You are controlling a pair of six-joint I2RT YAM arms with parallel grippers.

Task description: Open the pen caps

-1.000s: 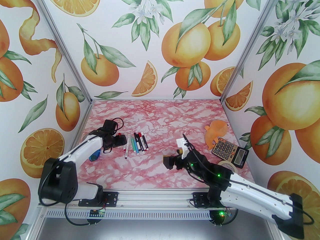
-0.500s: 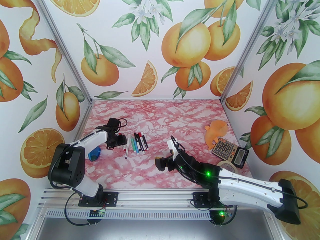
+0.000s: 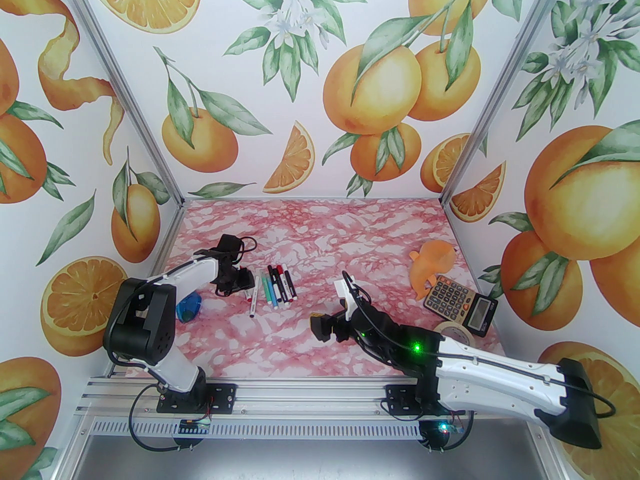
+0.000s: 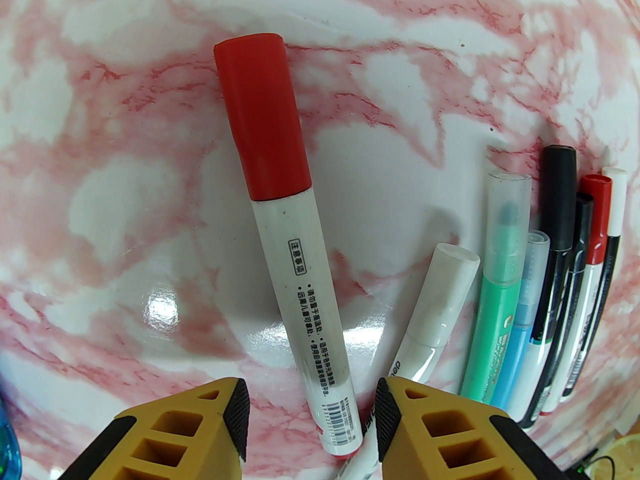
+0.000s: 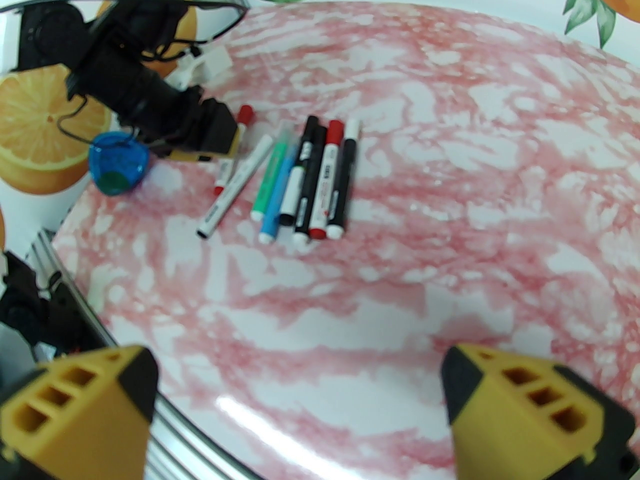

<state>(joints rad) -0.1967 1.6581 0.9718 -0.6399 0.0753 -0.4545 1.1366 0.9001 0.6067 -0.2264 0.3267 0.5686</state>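
Left fingers: the yellow-and-black left fingers (image 4: 175, 428) are down low over the pens, parted, one on each side of the tail end of a chunky white-barrelled marker (image 4: 295, 268). They aren't clamped on it. There's a clear gap on one side, and the other finger sits just beside the barrel.

Chunky marker: it lies flat on the pink-and-white marbled surface (image 3: 325, 228), at the left end of the pen bunch. Its long red plastic cap (image 4: 262, 118) is fully on and points away from the arm.

Other pens: seven slim pens (image 5: 300, 178) lie in a loose row right next to it, all capped as far as I can tell. First comes a white pen with a white cap (image 4: 442, 293), angled so its barrel runs under one finger. Next are a green one (image 4: 492, 308) and a blue one (image 4: 522, 328), both with see-through caps. Then there's a black-capped one, an all-black one, a red-capped one, and a black one with a white cap.

Right fingers: the right fingers (image 5: 75, 408) are spread wide with nothing between them. They hang over bare surface near the middle, well apart from the pens.

Other stuff: a small blue see-through plastic container (image 3: 189, 308) sits beside the left arm. Over by the right edge there's an orange soft toy (image 3: 432, 263), a dark calculator (image 3: 460, 305) and a roll of tape (image 3: 454, 333).
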